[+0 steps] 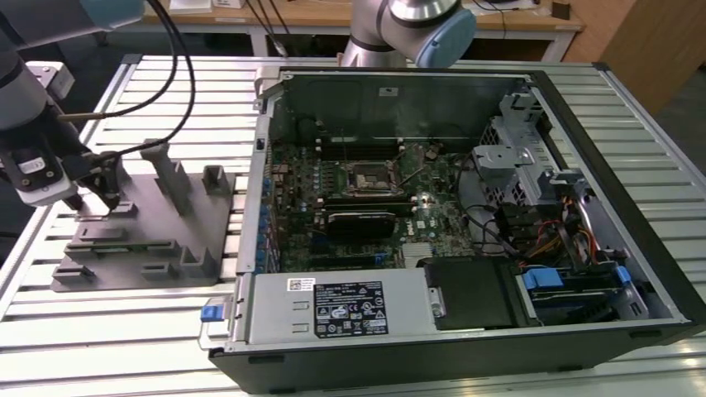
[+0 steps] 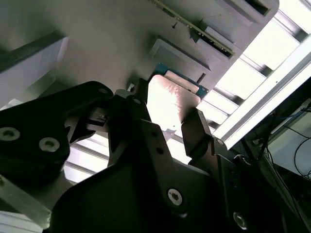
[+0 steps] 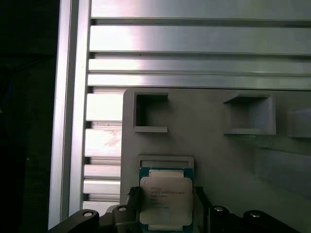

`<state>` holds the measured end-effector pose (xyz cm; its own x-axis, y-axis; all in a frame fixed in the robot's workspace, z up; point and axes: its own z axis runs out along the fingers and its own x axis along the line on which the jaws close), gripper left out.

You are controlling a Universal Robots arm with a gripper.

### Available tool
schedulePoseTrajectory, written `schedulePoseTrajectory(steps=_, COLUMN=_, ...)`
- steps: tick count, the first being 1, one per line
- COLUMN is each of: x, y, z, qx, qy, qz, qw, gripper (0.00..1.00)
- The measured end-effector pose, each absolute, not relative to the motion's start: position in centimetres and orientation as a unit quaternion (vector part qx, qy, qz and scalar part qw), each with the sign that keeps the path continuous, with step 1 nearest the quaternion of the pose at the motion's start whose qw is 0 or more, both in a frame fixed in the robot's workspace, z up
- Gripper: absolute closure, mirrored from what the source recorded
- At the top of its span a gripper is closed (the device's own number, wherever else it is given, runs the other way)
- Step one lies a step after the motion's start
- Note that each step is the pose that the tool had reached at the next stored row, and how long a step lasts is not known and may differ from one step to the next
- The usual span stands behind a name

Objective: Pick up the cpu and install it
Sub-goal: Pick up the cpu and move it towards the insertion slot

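The end effector (image 1: 94, 198) is down over a grey moulded plastic holder block (image 1: 144, 248) and grasps the cpu (image 3: 166, 201), a small flat square chip with a pale silver-grey metal top on a green board. In both wrist views its two black fingers (image 3: 135, 196) stand against opposite edges of the chip, one on each side, with the metal top showing between them. The cpu lies flat in a shallow recess of the holder block, close to the block's edge. Two empty square pockets (image 3: 150, 112) are moulded into the block just beyond it.

The holder block rests on a slatted aluminium worktop (image 1: 111, 331), near the worktop's edge on the exterior view's left. It carries several upright posts and low slots. The arm's grey wrist (image 1: 28, 107) hangs above that edge, with black cables (image 1: 182, 74) looping off it.

Just beside the block, toward the exterior view's right, an open black computer case (image 1: 629, 190) lies on its side and covers most of the worktop's middle. Inside it a green motherboard (image 1: 331, 207) faces up, with a black square socket frame (image 1: 369, 176) near its centre, well apart from the cpu. A silver power supply box (image 1: 331, 310) sits along the case's near side. A second arm's joint (image 1: 414, 29) rises at the worktop's far edge.
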<state>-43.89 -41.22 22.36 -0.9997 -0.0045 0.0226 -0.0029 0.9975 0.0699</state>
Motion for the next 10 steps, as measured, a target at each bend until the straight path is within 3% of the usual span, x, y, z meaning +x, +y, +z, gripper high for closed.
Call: schedulePoseTrajectory(steps=10, x=-43.88, y=-41.23, z=22.29, qx=0.002, qy=-0.999, qz=-0.035, qw=0.011, gripper=0.48)
